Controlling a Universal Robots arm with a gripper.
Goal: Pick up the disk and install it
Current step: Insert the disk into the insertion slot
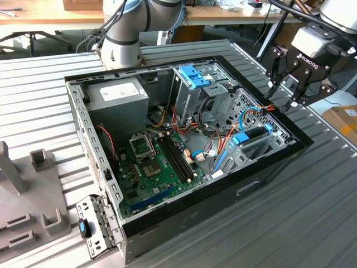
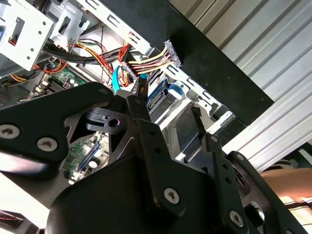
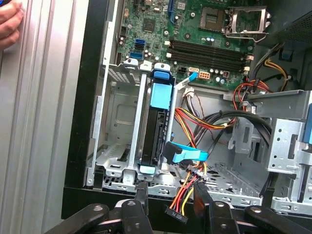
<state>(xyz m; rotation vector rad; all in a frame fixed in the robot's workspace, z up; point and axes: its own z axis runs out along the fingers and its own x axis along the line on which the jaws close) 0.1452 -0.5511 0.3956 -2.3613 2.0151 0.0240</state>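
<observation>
While end effector (image 1: 283, 99) hovers spread, empty | disk (image 3: 157, 131) edge-on in bay (image 3: 117, 122)

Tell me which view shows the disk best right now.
The first wrist view: the disk stands on edge in its cage slot, light-blue bracket in plain sight. The exterior view shows the disk at an angle, toward that view's right. In the second wrist view the gripper covers much of it.

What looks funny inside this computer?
A plug on coloured wires lies loose at the case wall, beside the disk, joined to nothing. The open tool hovers over it.
</observation>
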